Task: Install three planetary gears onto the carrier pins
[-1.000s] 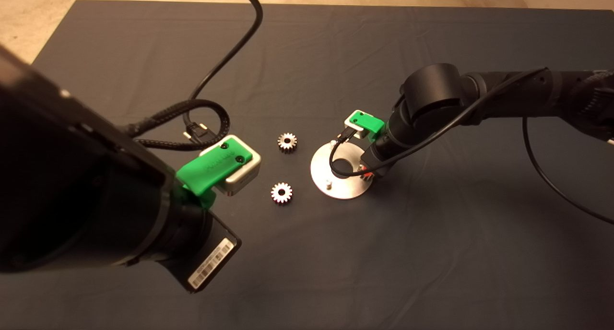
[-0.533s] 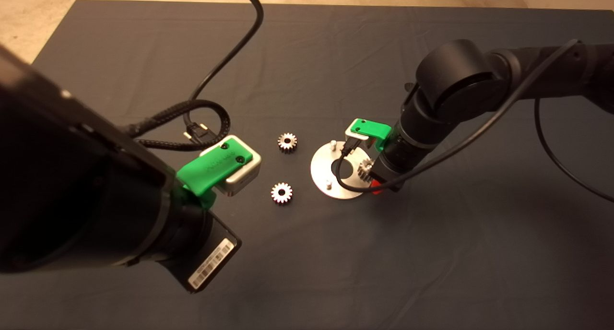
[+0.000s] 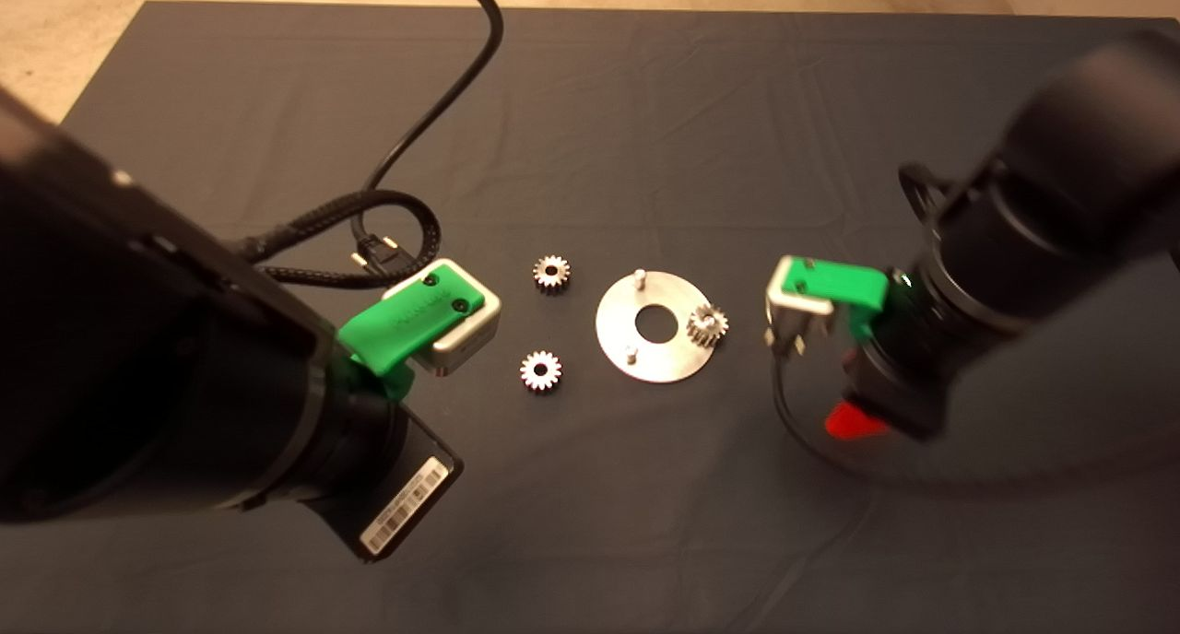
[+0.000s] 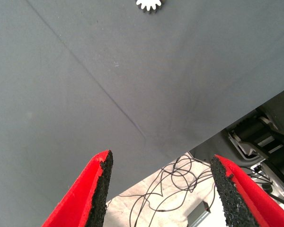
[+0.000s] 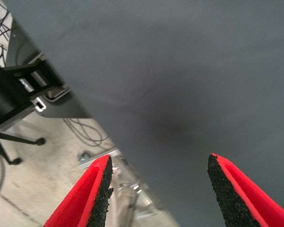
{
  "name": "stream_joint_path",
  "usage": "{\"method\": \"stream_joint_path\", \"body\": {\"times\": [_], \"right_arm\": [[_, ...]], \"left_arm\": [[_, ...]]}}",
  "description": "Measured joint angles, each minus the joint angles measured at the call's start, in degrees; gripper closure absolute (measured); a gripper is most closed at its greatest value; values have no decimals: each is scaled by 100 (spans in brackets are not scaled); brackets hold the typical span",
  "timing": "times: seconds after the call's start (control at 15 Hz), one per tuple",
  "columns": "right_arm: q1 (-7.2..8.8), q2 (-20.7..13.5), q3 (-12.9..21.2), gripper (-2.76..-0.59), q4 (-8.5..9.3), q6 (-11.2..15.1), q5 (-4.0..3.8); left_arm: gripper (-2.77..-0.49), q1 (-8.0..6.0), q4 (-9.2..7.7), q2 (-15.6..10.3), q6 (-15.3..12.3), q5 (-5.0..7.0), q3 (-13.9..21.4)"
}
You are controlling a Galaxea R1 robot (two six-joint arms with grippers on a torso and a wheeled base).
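One gear [image 3: 708, 324] is sitting on the right-hand pin of the carrier disc [image 3: 645, 353], so by the look of it the first of three installs is done and two are waiting. The far pin [image 3: 638, 275] and the near pin [image 3: 631, 351] are both standing bare. The two loose gears are lying flat on the mat [image 3: 645, 109] just left of the disc, one farther [image 3: 551, 272], one nearer [image 3: 541, 370], apart from each other and from the disc's rim.

The right gripper [image 5: 158, 191] is hanging over bare mat to the right of the disc, fingers part open and carrying nothing. The left gripper [image 4: 160, 191] is hovering over the near-left part of the mat, also part open and empty, with the edge of the nearer loose gear [image 4: 149, 4] just peeking into its wrist view.

Next move, I'd judge: one gripper is going to have to drop over a loose gear, pinch it across the teeth, then line its centre hole up with a bare pin.

Room is generous. Open mat is lying all around the parts, and the mat's edges are well away. The left arm's cables [image 3: 369, 238] are looping on the far left, clear of the gears.
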Motion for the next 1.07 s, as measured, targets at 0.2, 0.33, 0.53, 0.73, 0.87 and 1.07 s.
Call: {"method": "stream_joint_path", "body": {"times": [0.2,0.33,0.53,0.73,0.87,1.07], "right_arm": [[232,-138,542,-147,207,896,-26],[313,-171,703,-147,340,987,-27],[444,-189,796,-147,406,1015,-26],[673,-219,846,-147,498,1032,-29],[855,-250,870,-147,568,1034,-41],[941,-247,874,-147,609,1034,-27]], "left_arm": [[-146,0,0,44,152,0,-18],[-146,0,2,143,387,0,-141],[-146,0,9,596,740,5,-415],[-146,3,127,1008,928,-9,-578],[-146,72,225,1022,1133,-2,-644],[-146,551,307,1030,1358,5,-804]]}}
